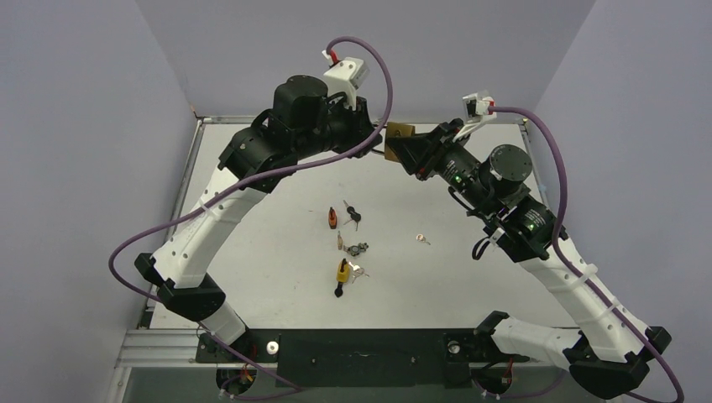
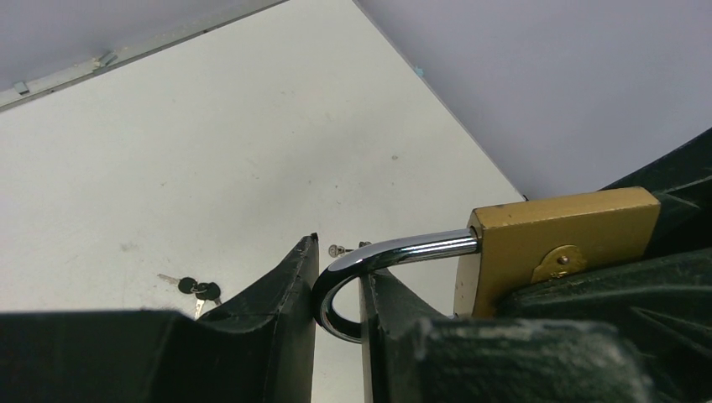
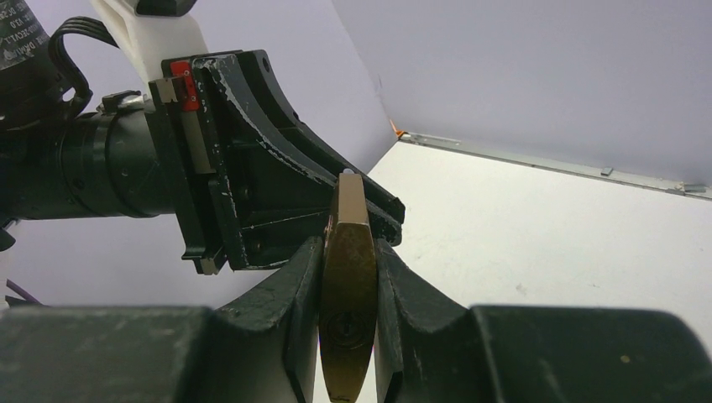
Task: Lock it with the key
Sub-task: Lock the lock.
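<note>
A brass padlock [image 1: 400, 132] hangs high over the back of the table, held between both arms. My right gripper [image 3: 348, 243] is shut on its flat brass body [image 3: 348, 277], and the keyhole [image 3: 347, 326] in the bottom edge faces the camera with no key in it. My left gripper [image 2: 338, 243] is closed narrowly around the bend of the chrome shackle [image 2: 395, 253], which sticks out of the body [image 2: 554, 243]. Several keys lie on the table below, among them a black-headed pair [image 2: 200, 290] and a small key [image 1: 422, 239].
On the table's middle lie an orange padlock [image 1: 334, 218], a yellow padlock [image 1: 343, 270] with keys beside it, and a key bunch [image 1: 359, 248]. Grey walls close in the back and both sides. Purple cables loop off both arms.
</note>
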Motion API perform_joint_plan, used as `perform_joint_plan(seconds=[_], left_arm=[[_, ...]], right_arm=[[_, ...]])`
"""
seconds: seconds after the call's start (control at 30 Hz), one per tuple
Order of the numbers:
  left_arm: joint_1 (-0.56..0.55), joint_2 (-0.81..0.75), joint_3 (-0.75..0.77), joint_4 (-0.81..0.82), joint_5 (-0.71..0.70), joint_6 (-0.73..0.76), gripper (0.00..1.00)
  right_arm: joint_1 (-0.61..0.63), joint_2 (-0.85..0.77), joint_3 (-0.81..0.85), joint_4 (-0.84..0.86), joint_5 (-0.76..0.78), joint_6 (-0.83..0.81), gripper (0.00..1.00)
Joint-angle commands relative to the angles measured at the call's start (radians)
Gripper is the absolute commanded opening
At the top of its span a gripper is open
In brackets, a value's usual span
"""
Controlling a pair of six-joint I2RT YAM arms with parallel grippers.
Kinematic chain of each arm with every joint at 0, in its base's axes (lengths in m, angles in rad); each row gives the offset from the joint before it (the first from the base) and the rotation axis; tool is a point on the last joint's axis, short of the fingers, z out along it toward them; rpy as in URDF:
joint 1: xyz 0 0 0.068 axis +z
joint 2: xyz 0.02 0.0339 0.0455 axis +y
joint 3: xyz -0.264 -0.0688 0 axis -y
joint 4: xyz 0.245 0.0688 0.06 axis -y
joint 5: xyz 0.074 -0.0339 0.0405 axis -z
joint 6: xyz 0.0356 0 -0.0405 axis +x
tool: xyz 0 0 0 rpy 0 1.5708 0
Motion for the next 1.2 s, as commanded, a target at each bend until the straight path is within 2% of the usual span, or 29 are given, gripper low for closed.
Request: perform_joint_plan(seconds=[0.0,1.17], left_arm=[[-0.243,-0.005,0.126,0.291,0.527,-0.091,0.0],[-0.309,0.064,0.292,0.285,0.562,-0.089,0.0]], right_arm=[[0.063,0.231,-0.087,-0.065,-0.078,-0.021,0.0],[0.129,0.391,-0.198,0.049,-0.073,0.044,0.0]])
